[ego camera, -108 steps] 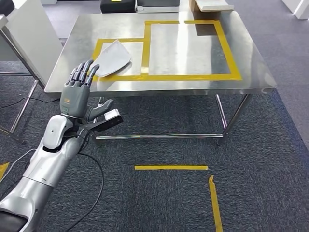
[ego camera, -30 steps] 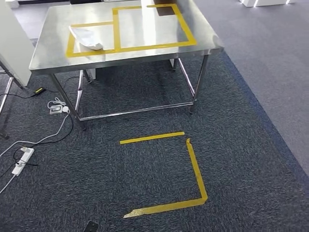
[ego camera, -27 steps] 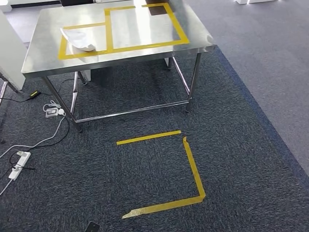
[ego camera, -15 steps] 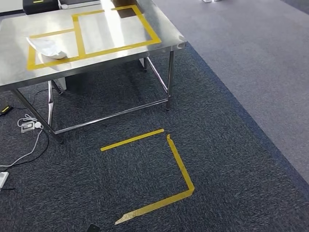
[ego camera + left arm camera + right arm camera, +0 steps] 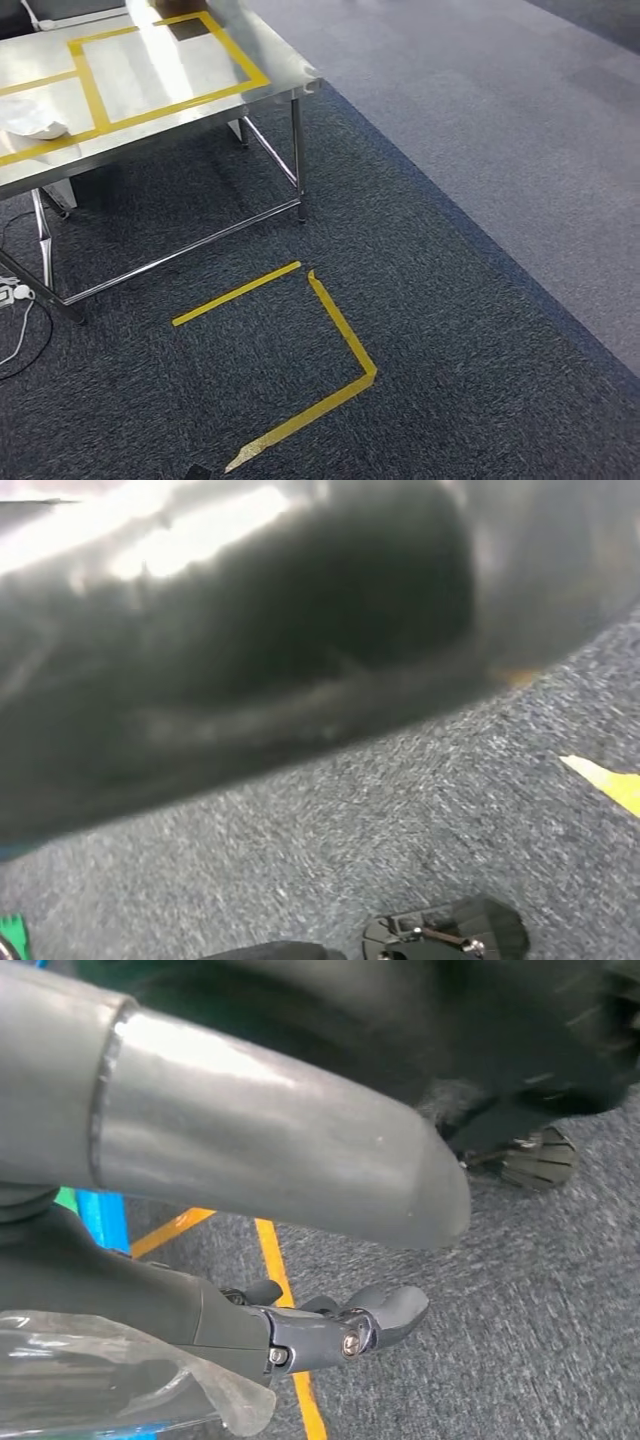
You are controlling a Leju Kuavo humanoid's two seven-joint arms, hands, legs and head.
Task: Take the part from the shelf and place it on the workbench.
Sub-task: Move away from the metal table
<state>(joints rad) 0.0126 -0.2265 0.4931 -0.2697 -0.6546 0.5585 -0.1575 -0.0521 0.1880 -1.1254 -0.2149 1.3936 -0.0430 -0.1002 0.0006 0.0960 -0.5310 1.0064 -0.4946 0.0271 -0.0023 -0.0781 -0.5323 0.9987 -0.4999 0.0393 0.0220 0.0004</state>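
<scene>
At ten o'clock in our head view, the white flat moulded part (image 5: 29, 118) lies on the steel workbench surface (image 5: 189, 60), inside yellow tape lines (image 5: 94, 95). Our right hand (image 5: 226, 1330) has its dark fingers (image 5: 377, 1315) stretched out, holding nothing. Our left hand's state we cannot tell.

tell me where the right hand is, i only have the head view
Observer: The right wrist view shows the right hand over dark carpet.
Operator: anything in it
Observer: A clear glossy thing lies right beside the fingers. I cannot tell whether it is held.
Operator: any floor tape there
Observer: Yes, yellow tape runs across the carpet behind the hand.
</scene>
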